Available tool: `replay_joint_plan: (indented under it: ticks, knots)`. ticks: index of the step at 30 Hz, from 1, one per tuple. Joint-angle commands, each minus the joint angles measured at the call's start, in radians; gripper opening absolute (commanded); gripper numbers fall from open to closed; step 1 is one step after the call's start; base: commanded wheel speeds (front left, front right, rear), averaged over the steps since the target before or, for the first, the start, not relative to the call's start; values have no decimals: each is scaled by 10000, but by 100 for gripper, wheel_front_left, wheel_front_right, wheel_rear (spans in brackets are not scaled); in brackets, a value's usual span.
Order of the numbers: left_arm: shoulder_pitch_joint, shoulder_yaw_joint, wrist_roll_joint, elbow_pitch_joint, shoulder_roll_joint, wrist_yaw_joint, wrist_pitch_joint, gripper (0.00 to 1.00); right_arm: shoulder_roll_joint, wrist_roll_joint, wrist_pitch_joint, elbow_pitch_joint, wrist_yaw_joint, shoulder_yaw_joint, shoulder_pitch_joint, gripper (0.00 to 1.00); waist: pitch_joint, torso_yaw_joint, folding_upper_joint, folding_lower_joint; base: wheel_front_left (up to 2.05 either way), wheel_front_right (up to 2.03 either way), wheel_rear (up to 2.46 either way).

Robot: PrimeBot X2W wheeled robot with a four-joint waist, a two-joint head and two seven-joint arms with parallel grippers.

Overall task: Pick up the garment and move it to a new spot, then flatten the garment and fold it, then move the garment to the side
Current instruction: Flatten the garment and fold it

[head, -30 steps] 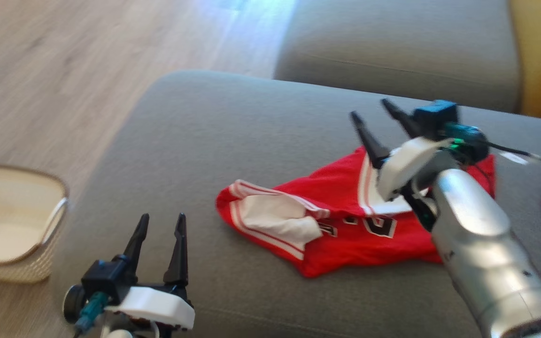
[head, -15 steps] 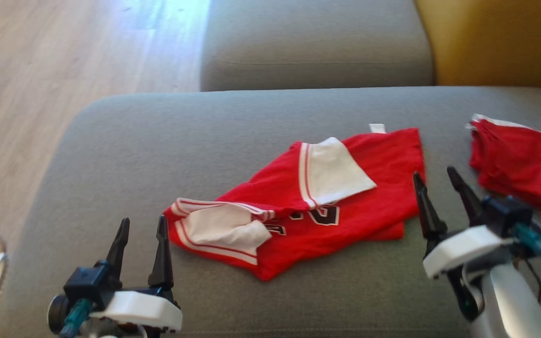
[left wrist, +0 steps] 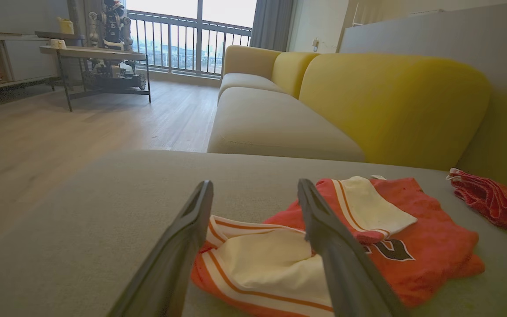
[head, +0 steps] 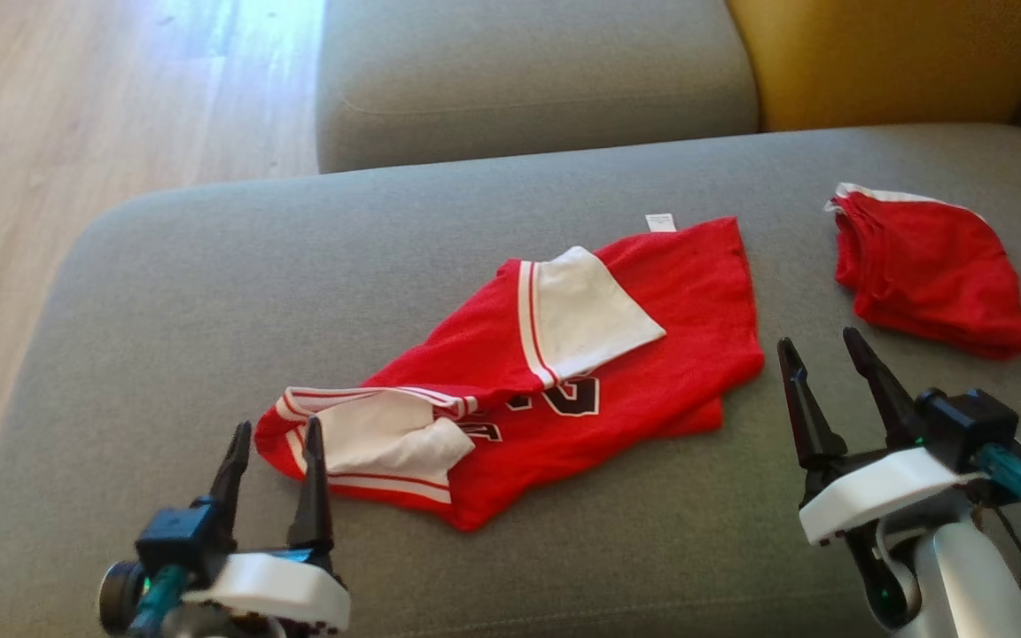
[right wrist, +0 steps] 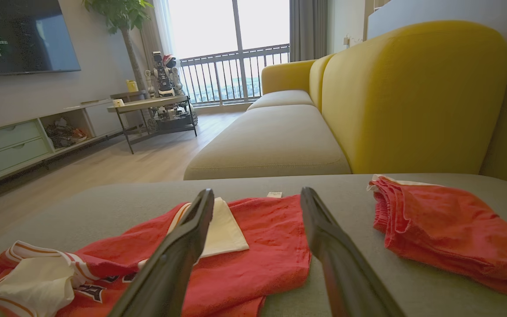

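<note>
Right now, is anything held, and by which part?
Nothing is held: left gripper and right gripper stand open, red jersey lying loose on the sofa.

A grey sofa seat [head: 298,266] with yellow backrests [right wrist: 412,97] stands on a pale wooden floor [head: 76,133], opposite a wall television [right wrist: 20,35] and low cabinet [right wrist: 11,141], daylight entering through a railed balcony window [right wrist: 218,31].
</note>
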Motion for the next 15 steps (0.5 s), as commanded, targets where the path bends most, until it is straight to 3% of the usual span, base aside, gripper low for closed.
replay_joint_plan:
  ticks: [1,7,11,15]
  knots:
    - [-621,224,181,-288,-45,28,-120,100,13,64,49,-450,-4,220,-313,100,114,-156,0,1,0,0,0]
    - [-1584,-681,1011,275,-45,-374,-120,100,14,50,257,-1021,-4,253,-363,100,617,-833,0,1,0,0,0]
    - [-2654,-1343,1354,917,-45,-374,-120,100,14,38,406,-1440,-4,371,-459,100,1164,-1412,0,1,0,0,0]
    - [-3913,-1913,1942,2360,-44,-436,-52,100,14,122,471,-1780,-4,366,-598,100,1719,-1959,0,1,0,0,0]
